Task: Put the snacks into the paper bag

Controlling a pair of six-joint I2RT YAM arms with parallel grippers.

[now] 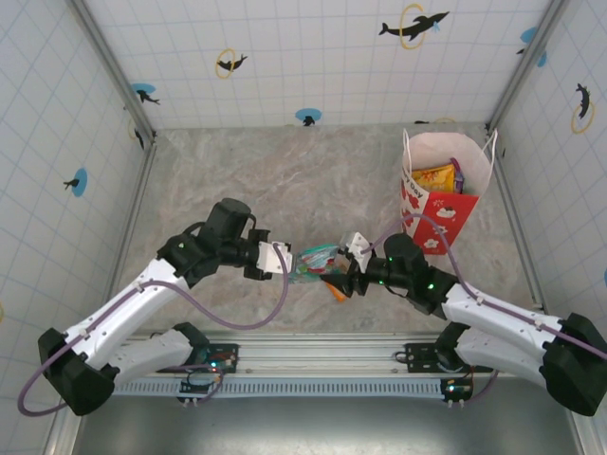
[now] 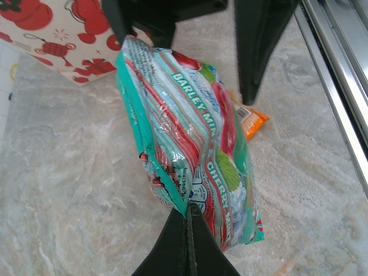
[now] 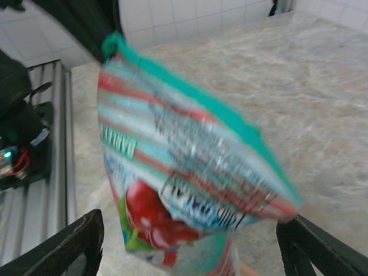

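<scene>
1. Left gripper is clamped tight on one edge of the teal-and-red striped glossy foil packet. It holds the packet in the air above the grey marbled tabletop, a little to the 6 o'clock side of the table's middle.
2. The packet is held with its broad face tilted up between the two arms. Its free end points toward 3 o'clock, at the other claw.
3. Right gripper has its jaws spread wide. One finger stands on each side of the packet's free end, and neither is pressing on it. Looks like a hand-over, with the second grip not yet made.
4. A small orange wrapped bar lies on the tabletop at 5 o'clock of the packet, just beside it and below the right claw.
5. The white paper gift bag with red fruit prints stands upright at 2 o'clock of the packet, well apart. Its mouth is open, with a yellow-orange pouch and a purple one inside.
6. Risks:
   - The foil is slick and crumpled. A shallow pinch on the free end could slip once the left claw lets go, and the packet would drop.
   - If the left releases too soon, the result is the same.
   - The right fingers could nudge the orange bar when they dip.
   - The light bag may tip if its rim or cord handles get knocked.
</scene>
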